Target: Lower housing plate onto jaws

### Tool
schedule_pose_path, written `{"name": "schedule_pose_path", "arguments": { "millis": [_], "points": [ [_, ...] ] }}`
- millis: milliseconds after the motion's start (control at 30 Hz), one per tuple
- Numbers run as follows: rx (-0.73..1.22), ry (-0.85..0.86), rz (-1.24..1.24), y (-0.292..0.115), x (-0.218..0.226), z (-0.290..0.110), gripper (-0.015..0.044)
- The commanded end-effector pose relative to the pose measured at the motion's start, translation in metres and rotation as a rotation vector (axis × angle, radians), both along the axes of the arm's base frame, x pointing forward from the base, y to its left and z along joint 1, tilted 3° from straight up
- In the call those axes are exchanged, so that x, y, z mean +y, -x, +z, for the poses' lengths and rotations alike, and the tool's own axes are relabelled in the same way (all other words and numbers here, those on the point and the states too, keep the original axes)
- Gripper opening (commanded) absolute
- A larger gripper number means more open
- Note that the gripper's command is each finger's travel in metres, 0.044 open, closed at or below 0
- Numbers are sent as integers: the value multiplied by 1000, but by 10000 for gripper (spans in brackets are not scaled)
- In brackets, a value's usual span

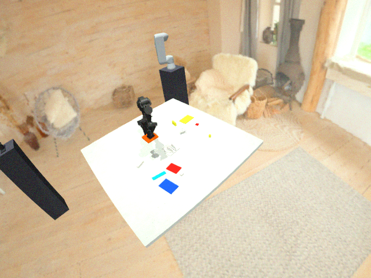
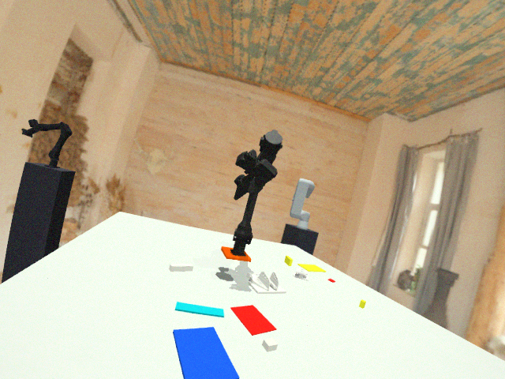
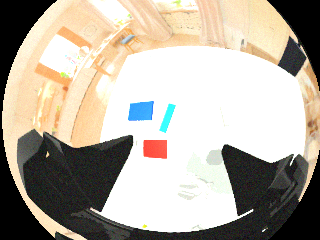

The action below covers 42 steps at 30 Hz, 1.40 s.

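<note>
The two jaws show as pale upright fins [image 2: 269,281] [image 1: 170,148] on a thin white base [image 2: 271,291]; in the wrist view their outline [image 3: 191,190] is faint. A small white and grey part [image 2: 301,274] [image 1: 182,131] lies on the table beyond them; I cannot tell whether it is the housing plate. No plate can be made out on top of the jaws. My gripper [image 2: 236,179] [image 3: 178,142] is open and empty, high above the table and away from the jaws. The pins and stubs are too small to tell.
A red sheet [image 1: 173,168] [image 2: 253,320] [image 3: 155,149], cyan bar [image 1: 158,175] [image 2: 199,309] [image 3: 167,118] and blue sheet [image 1: 168,186] [image 2: 203,352] [image 3: 141,111] lie in front. A white block [image 2: 181,268] lies left; a white cube [image 2: 269,345] is near the red sheet. Yellow pieces [image 2: 288,260] lie beyond.
</note>
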<state>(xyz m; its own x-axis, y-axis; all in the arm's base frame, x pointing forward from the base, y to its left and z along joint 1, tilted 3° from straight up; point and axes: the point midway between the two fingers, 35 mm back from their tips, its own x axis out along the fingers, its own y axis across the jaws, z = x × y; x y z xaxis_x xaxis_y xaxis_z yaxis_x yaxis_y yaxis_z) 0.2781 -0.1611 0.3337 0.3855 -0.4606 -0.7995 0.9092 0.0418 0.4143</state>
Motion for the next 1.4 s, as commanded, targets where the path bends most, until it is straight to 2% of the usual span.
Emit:
{"name": "schedule_pose_path", "arguments": {
  "millis": [0, 700, 1367],
  "points": [
    [34, -4, 87, -11, 15, -10, 440],
    [214, 29, 607, -50, 117, -56, 440],
    [381, 97, 1127, -49, 219, -100, 440]
  ]
}}
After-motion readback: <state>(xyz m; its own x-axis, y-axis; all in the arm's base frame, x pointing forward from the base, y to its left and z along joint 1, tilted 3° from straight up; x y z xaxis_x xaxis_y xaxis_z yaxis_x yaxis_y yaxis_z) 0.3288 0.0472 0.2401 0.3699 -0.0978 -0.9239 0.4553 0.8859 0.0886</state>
